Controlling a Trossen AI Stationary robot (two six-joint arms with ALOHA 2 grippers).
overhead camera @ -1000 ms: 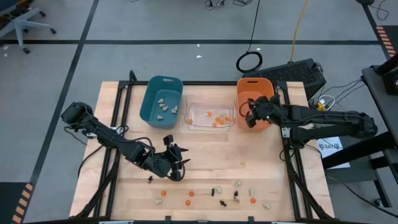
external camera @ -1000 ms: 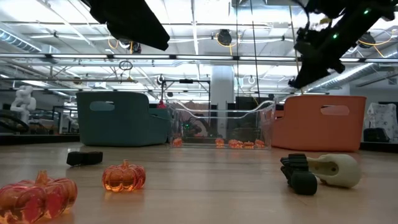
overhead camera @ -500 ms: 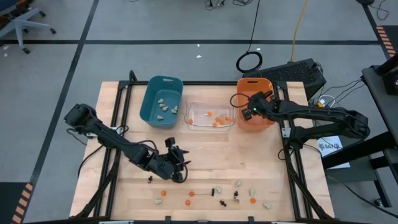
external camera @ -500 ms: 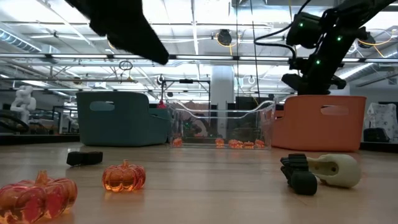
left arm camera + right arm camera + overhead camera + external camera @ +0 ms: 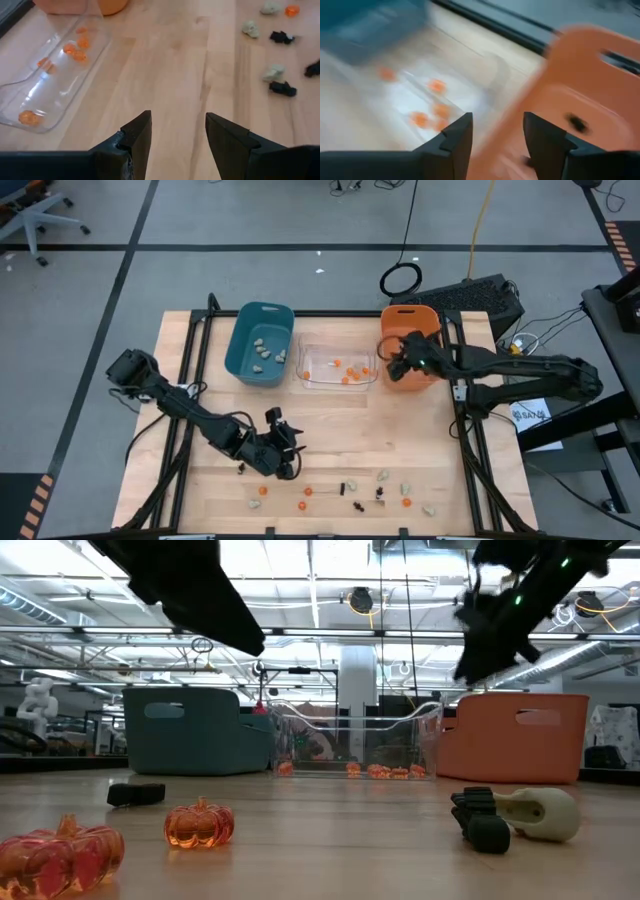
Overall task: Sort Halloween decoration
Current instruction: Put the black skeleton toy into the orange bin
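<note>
Across desk [image 5: 420, 435]: Halloween decoration [image 5: 345, 491] partly sorted; pale lumps in teal bin [image 5: 259, 343], pumpkins in clear bin [image 5: 338, 367], roughly 12 pieces loose. Right claw [image 5: 397, 366] over orange bin [image 5: 408, 319], parted, empty. Left claw [image 5: 283, 442] open, empty.

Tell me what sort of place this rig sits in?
Probably a large open lab or workshop hall: exposed ceiling beams with strip lights, a grey floor marked with dark tape lines, a wheeled office chair, and loose cables behind the light wooden table.
</note>
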